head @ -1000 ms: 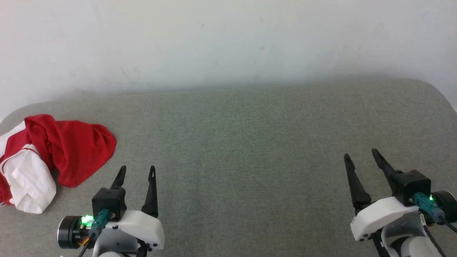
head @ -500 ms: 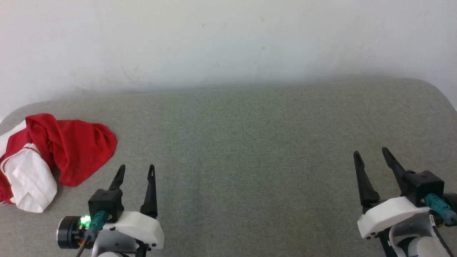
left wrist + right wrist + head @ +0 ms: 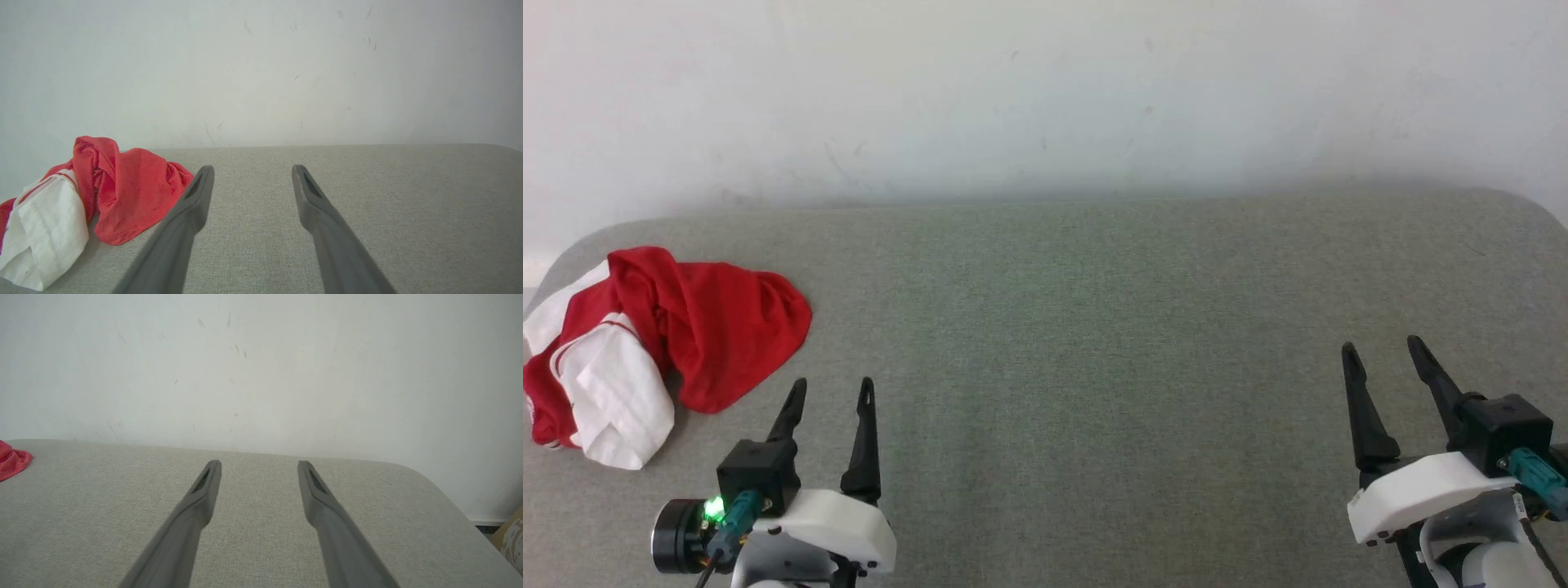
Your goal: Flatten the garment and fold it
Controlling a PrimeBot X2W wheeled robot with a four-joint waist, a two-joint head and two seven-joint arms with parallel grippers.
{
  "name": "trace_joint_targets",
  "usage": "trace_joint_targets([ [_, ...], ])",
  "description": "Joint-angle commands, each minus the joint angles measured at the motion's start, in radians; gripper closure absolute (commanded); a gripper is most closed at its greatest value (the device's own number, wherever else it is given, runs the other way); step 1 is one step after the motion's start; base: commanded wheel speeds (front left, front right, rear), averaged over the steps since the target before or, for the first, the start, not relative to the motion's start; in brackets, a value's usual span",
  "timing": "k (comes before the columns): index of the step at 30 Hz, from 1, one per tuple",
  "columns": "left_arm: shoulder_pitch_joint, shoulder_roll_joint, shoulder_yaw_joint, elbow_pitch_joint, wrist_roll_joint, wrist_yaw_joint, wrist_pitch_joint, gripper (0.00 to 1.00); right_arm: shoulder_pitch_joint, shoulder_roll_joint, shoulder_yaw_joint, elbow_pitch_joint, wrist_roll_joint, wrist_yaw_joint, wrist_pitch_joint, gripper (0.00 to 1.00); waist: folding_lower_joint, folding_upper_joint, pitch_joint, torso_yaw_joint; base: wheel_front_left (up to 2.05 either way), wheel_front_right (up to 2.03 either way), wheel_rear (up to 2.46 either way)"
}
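In the head view the shirt (image 3: 670, 343) is seen bunched at the table's (image 3: 1094, 327) left end, with the left gripper (image 3: 833, 384) and right gripper (image 3: 1382, 345) over its near edge — both spread wide, empty; in the left wrist view, then the right, parted fingers (image 3: 179, 220) are shown above the table.

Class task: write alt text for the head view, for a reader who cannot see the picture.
A crumpled red and white garment lies at the far left of a grey fabric surface. The left end effector is open close to its right edge; the right end effector is open at the lower right. A white wall stands behind.
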State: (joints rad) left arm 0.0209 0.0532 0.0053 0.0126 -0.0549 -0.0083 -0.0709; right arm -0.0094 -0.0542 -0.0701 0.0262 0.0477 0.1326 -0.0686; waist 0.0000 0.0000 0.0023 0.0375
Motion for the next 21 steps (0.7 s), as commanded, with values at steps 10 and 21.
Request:
trace_joint_targets([
  [10, 0.015, -0.001, 0.005, 0.006, -0.025, -0.013, -0.026, 0.00, 0.001, 0.001, -0.014, 0.010, 0.013, -0.001, -0.028, 0.00, 0.0000, 0.0000, 0.005, 0.054, 0.00, 0.00, 0.00],
  [21, 0.020, -0.001, 0.010, 0.012, -0.049, -0.017, -0.049, 0.00, -0.002, 0.002, -0.024, 0.015, 0.008, -0.001, -0.051, 0.00, 0.0000, 0.0000, 0.016, 0.130, 0.00, 0.00, 0.00],
])
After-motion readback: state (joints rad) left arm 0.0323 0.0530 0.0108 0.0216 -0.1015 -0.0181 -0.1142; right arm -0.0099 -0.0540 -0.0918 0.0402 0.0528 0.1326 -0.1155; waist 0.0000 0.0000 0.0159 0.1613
